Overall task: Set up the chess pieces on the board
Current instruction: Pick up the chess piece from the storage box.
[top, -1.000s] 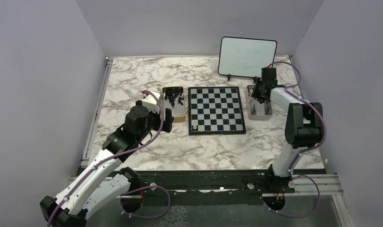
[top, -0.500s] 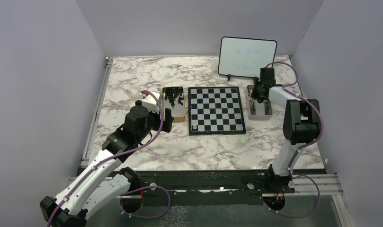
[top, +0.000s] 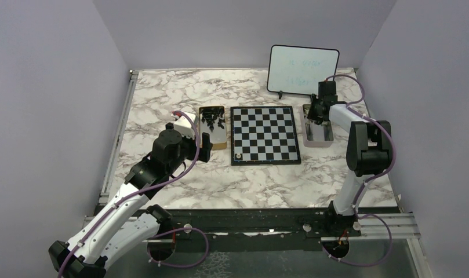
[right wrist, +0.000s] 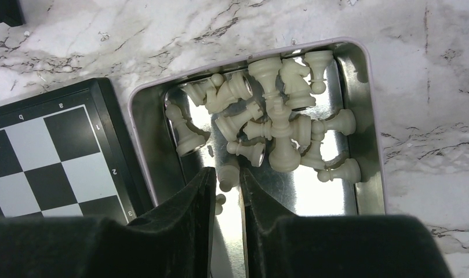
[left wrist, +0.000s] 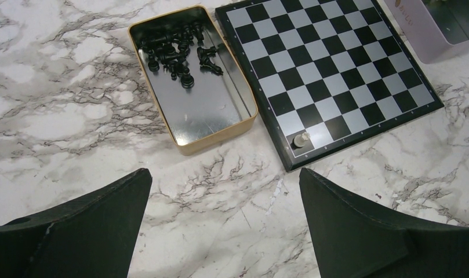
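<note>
**Desk:** Where is the board?

**Me:** I have the board (top: 265, 134) at the centre of the overhead frame, flat on the marble table (top: 162, 95). A lone white piece (left wrist: 301, 139) stands on the dark corner square at the board's lower left.

**Desk:** And the other pieces?

**Me:** The black pieces (left wrist: 177, 49) are heaped in the upper end of a gold tin (left wrist: 217, 138), just left of the board. The white pieces (right wrist: 278, 110) lie tumbled in a silver tin (right wrist: 372, 133), just right of it.

**Desk:** Jaws?

**Me:** My left gripper (left wrist: 223, 174) hangs over the table below the gold tin, with its jaws spread wide and nothing between them. My right gripper (right wrist: 226, 182) is down inside the silver tin with its jaws drawn narrow. A small white piece (right wrist: 228, 172) sits in the gap at the fingertips. I cannot tell whether they are actually pinching it.
</note>
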`<state>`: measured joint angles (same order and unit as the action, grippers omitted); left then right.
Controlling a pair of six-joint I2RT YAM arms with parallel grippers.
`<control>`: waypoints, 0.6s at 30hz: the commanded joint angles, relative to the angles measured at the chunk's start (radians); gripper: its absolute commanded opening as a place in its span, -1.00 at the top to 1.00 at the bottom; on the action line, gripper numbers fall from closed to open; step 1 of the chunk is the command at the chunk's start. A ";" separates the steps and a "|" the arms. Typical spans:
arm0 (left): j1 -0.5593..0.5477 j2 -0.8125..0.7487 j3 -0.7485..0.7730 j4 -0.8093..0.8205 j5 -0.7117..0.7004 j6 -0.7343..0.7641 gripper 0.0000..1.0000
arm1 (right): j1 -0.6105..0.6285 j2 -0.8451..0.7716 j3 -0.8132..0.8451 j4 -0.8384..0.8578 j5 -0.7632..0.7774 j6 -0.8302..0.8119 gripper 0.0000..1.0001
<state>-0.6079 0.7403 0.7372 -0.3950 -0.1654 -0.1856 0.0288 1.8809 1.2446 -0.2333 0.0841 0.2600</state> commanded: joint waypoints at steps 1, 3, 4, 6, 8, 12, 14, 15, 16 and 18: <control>0.005 -0.021 -0.008 0.014 0.001 -0.003 -0.98 | -0.007 0.017 0.028 -0.035 -0.002 -0.016 0.47; 0.005 -0.026 -0.008 0.018 0.006 -0.003 -0.98 | -0.006 0.024 0.042 -0.052 -0.001 -0.015 0.43; 0.005 -0.027 -0.010 0.022 0.004 -0.002 -0.98 | -0.006 0.028 0.047 -0.059 -0.010 -0.017 0.41; 0.005 -0.025 -0.010 0.022 -0.003 -0.002 -0.98 | -0.006 0.033 0.052 -0.065 -0.021 -0.019 0.41; 0.005 -0.023 -0.010 0.022 0.002 -0.002 -0.98 | -0.007 0.036 0.053 -0.067 -0.016 -0.018 0.42; 0.005 -0.022 -0.010 0.023 0.006 -0.002 -0.98 | -0.006 0.039 0.053 -0.073 -0.020 -0.022 0.45; 0.005 -0.020 -0.010 0.022 0.005 -0.002 -0.98 | -0.006 0.042 0.055 -0.074 -0.016 -0.024 0.47; 0.005 -0.019 -0.010 0.022 0.008 -0.002 -0.98 | -0.006 0.044 0.059 -0.078 -0.015 -0.024 0.47; 0.005 -0.018 -0.010 0.022 0.010 -0.002 -0.98 | -0.007 0.047 0.061 -0.079 -0.014 -0.024 0.47; 0.005 -0.017 -0.010 0.022 0.009 -0.002 -0.98 | -0.006 0.049 0.061 -0.076 -0.012 -0.026 0.52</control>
<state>-0.6079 0.7273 0.7372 -0.3939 -0.1646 -0.1856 0.0288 1.9083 1.2736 -0.2890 0.0834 0.2485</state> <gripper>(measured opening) 0.990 0.257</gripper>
